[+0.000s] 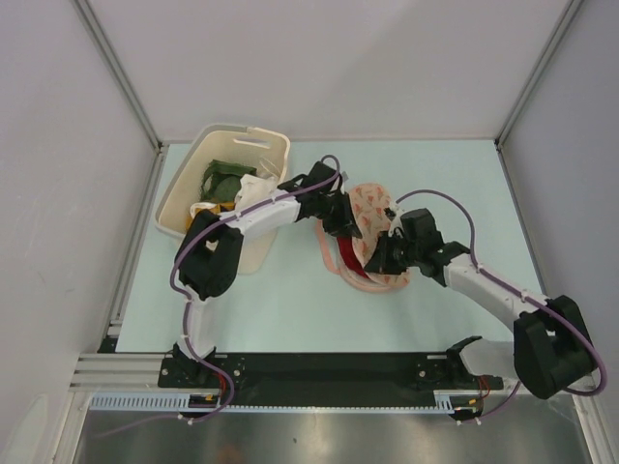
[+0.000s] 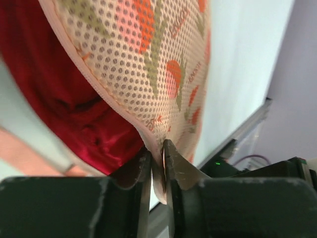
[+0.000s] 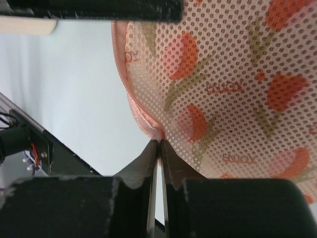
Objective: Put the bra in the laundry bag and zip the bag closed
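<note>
The laundry bag [image 1: 370,215] is a pale pink mesh pouch with orange tulip print, held above the table's middle between both grippers. My left gripper [image 1: 340,218] is shut on its left edge; in the left wrist view the fingers pinch the pink zip edging [image 2: 157,148]. My right gripper [image 1: 385,253] is shut on its lower edge, with the trim pinched between the tips [image 3: 159,141]. The deep red bra [image 1: 345,253] hangs partly out of the bag's lower left. It shows as red fabric behind the mesh [image 2: 59,94] in the left wrist view.
A cream plastic basket [image 1: 221,147] with green, yellow and white clothes stands at the back left, close behind the left arm. The pale table [image 1: 455,174] is walled by grey panels with metal rails. A black base rail [image 1: 319,367] runs along the near edge.
</note>
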You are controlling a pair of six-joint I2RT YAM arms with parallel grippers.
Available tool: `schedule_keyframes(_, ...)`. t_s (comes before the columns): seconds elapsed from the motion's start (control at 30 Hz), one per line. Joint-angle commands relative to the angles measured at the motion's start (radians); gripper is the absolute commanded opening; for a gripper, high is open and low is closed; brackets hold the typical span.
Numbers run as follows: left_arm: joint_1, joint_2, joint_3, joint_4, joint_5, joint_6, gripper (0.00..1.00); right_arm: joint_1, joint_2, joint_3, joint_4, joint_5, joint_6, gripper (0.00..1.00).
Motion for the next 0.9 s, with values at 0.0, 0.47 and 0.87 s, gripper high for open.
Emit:
schedule_keyframes(0.0,0.026,-0.058,0.007,-0.095,-0.078,0.161,0.24,0.025,0.070,0.064,0.023,-0.071,0.028,0.11)
schedule_keyframes(0.47,0.075,-0.022,0.032,-0.187,-0.116,0.258,0.47,-0.041,0.160,0.209,-0.124,-0.140,0.013,0.53)
schedule_keyframes(0.87,0.086,-0.006,0.070,-0.092,-0.023,0.307,0.76,-0.338,0.238,0.324,-0.261,-0.097,0.009,0.80)
